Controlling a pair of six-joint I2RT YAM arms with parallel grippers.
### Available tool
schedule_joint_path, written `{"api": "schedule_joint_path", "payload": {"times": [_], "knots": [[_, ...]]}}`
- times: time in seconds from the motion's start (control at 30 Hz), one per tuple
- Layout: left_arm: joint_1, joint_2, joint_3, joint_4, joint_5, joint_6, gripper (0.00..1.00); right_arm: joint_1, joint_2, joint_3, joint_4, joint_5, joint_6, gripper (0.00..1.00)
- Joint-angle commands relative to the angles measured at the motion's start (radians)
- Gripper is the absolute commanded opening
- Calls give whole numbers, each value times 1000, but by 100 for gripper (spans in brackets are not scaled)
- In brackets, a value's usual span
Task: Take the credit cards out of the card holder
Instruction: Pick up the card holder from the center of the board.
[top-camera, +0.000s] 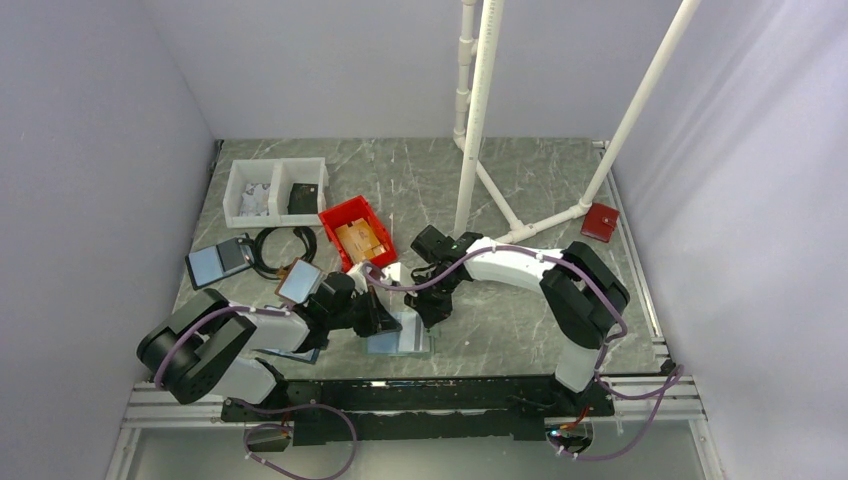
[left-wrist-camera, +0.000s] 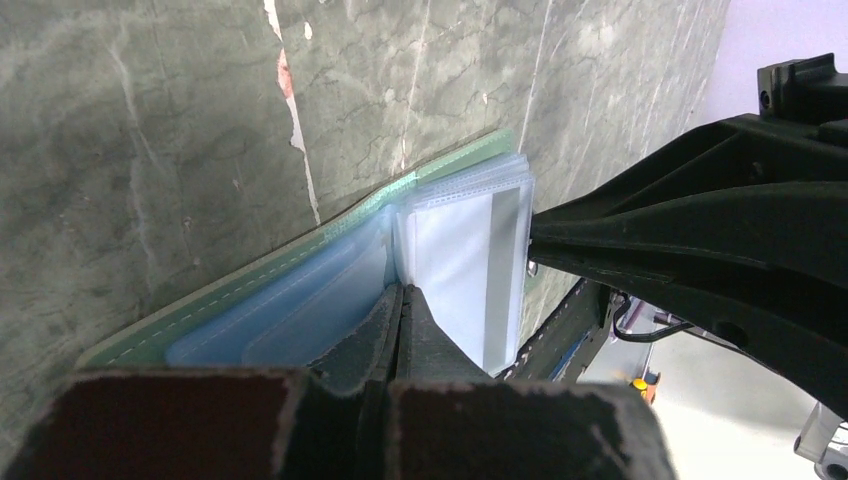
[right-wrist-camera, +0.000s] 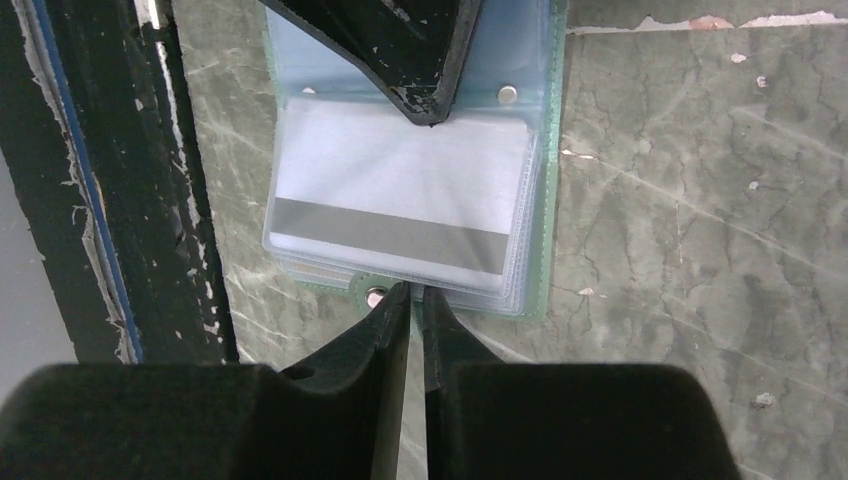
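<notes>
Card holder (top-camera: 405, 340) lies open and flat on the marble-pattern table (top-camera: 520, 320), near the front edge, between the two grippers. Teal-green border is visible around the pale blue clear pockets.

Left gripper (top-camera: 385, 322): fingers fully closed, tips together. In the left wrist view the closed tip (left-wrist-camera: 403, 300) sits on the holder (left-wrist-camera: 250, 290) at the fold, where the flat blue panel meets the stack of clear sleeves. Nothing is between the fingers. The right wrist view shows the same tip (right-wrist-camera: 430, 100) coming in from the top, resting on the upper panel just between the two snap studs.

Right gripper (top-camera: 432, 312): fingers narrow, with only a thin slit between them. The tips (right-wrist-camera: 412, 292) are at the near edge of the sleeve stack, just beside the small tab with its snap. Cannot tell whether a sleeve or card edge is pinched in the slit. In the left wrist view the same gripper (left-wrist-camera: 535, 240) meets the outer edge of the sleeves.

One card (right-wrist-camera: 400, 170) is seen inside the top sleeve: pale, with a grey stripe along one long side. It is fully seated in the pocket. Other sleeves beneath cannot be read.

Also on the table, at far left: white two-compartment bin (top-camera: 275, 190), red bin (top-camera: 357, 232), black cable coil (top-camera: 285, 250).
</notes>
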Motion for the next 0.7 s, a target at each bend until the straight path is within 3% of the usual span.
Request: {"api": "schedule_joint_path", "payload": {"times": [0.0, 0.37, 0.53, 0.67], "knots": [[-7, 51, -33, -72, -13, 32, 0, 15, 11, 17, 82, 39, 47, 13], [-7, 41, -33, -36, 21, 31, 1, 16, -59, -12, 155, -61, 106, 13], [-7, 18, -32, -38, 28, 25, 12, 14, -69, -12, 161, -101, 117, 12], [-6, 4, -37, -27, 35, 14, 28, 13, -66, -12, 165, -109, 127, 12]]}}
